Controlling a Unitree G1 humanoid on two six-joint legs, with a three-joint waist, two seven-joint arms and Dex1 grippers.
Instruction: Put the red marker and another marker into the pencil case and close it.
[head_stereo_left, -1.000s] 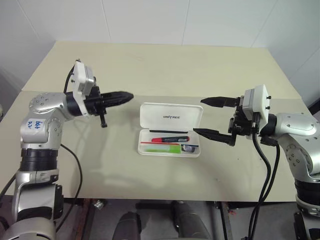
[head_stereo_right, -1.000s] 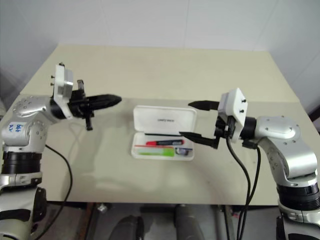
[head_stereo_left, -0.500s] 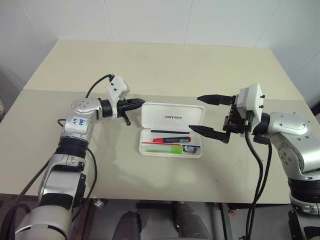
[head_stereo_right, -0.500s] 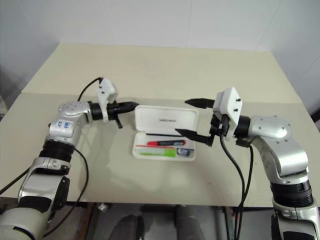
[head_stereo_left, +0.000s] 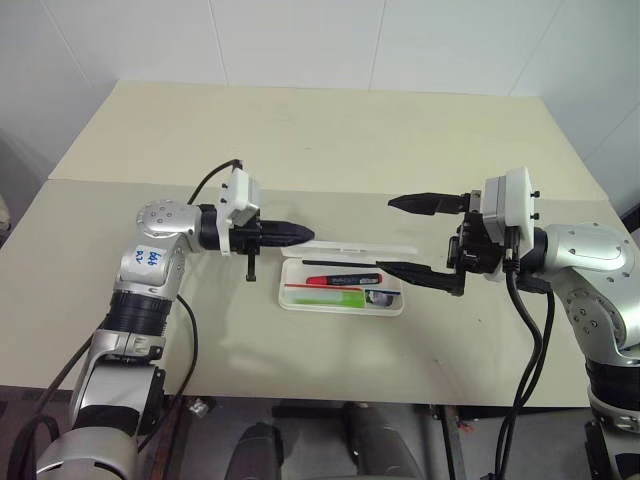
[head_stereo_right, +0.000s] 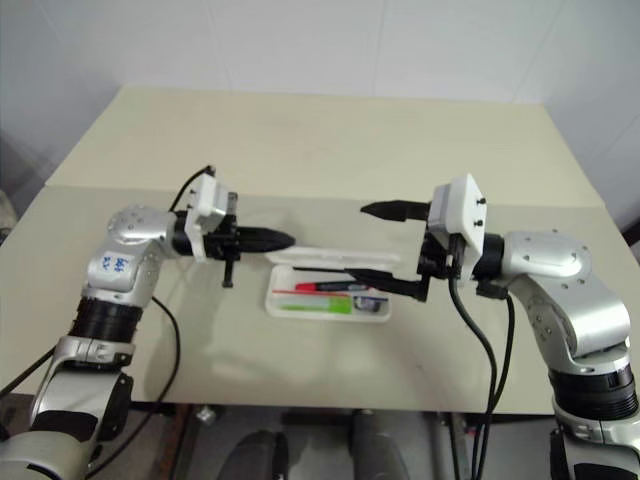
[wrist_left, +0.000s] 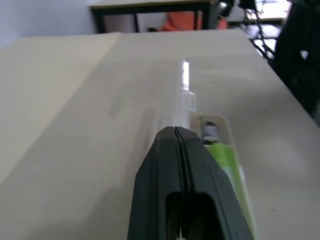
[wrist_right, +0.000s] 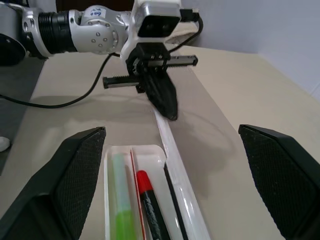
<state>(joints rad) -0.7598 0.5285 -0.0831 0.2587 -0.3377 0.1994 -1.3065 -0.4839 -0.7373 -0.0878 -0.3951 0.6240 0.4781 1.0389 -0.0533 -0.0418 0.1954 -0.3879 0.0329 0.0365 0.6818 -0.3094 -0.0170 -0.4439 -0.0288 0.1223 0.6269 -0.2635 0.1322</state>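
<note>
1. The left tool (head_stereo_left: 298, 234) is clenched shut and grasps nothing. Its two black fingers (wrist_left: 182, 165) press flat together into one point, aimed level across the tabletop (head_stereo_left: 300, 130) toward the robot's right.
2. That point sits at the left end of the lid (head_stereo_left: 360, 246) of the pencil case (head_stereo_left: 340, 298). Whether it actually touches the lid cannot be told. The lid shows as a thin white strip, seen nearly edge-on, above the back edge of the tray.
3. The right tool (head_stereo_left: 410, 236) is spread wide and grasps nothing. It hangs at the right end of the case. One finger reaches out level above and behind the lid; the other (head_stereo_left: 415, 273) lies low over the tray's right end.
4. The white case sits between the two tools, near the middle of the tabletop.
5. Inside the tray, the red marker (head_stereo_left: 340, 279) lies lengthwise, red cap toward the left tool.
6. The green highlighter (head_stereo_left: 325, 296) lies parallel just beside it, on the side nearer the robot.
</note>
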